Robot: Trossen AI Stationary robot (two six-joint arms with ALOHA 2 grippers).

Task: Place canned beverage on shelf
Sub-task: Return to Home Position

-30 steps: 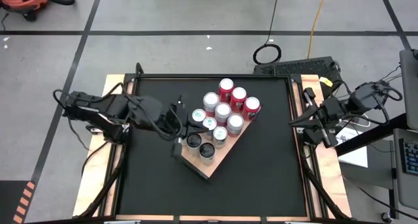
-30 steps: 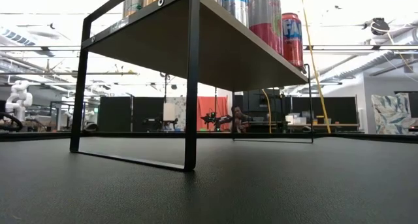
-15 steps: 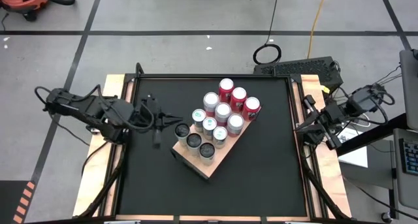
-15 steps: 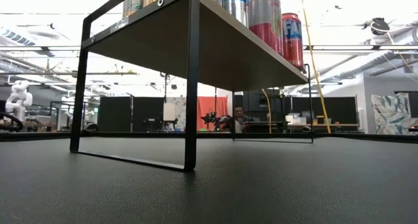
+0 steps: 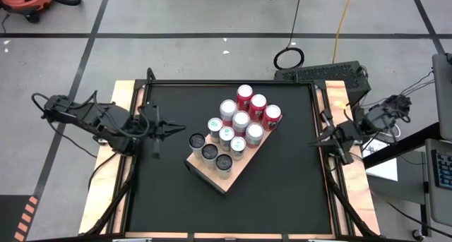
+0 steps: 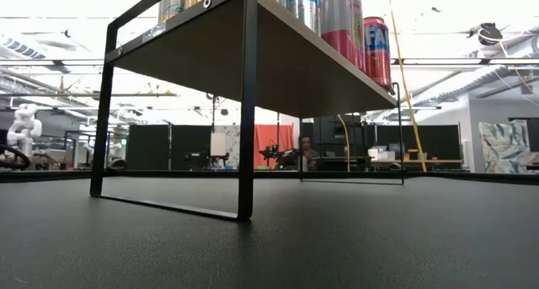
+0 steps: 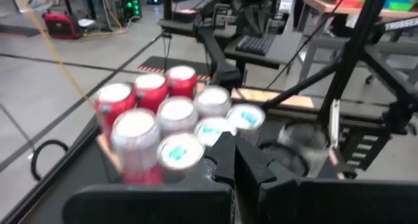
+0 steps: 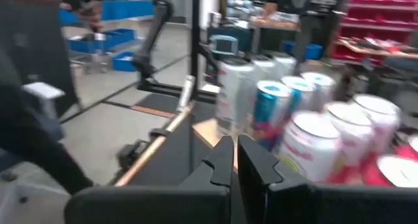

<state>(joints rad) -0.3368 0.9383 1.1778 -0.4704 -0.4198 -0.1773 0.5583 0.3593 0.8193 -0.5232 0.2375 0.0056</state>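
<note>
Overhead, the left arm lay stretched across the table's left edge, its left gripper (image 5: 176, 128) pointing level toward the shelf (image 5: 227, 180) and stopping just short of it, touching nothing; in its own wrist view the left gripper (image 7: 235, 160) had its two fingers pressed nearly together, with nothing between them. The right arm reached in from the right edge, the right gripper (image 5: 316, 143) aimed leftward over the black table (image 5: 282, 192), well apart from the shelf; its fingers were likewise closed to a thin slit and empty (the right wrist view showed this plainly). The shelf stood near the table's middle, turned at a slant, its long axis running from the near left to the far right; from table height it was a board raised on a black metal frame (image 6: 247, 104). Twelve cans (image 5: 241, 121) stood upright on it in rows of three, the red cans (image 5: 258, 102) at the far end and the dark-topped cans (image 5: 210, 152) at the near end.
</note>
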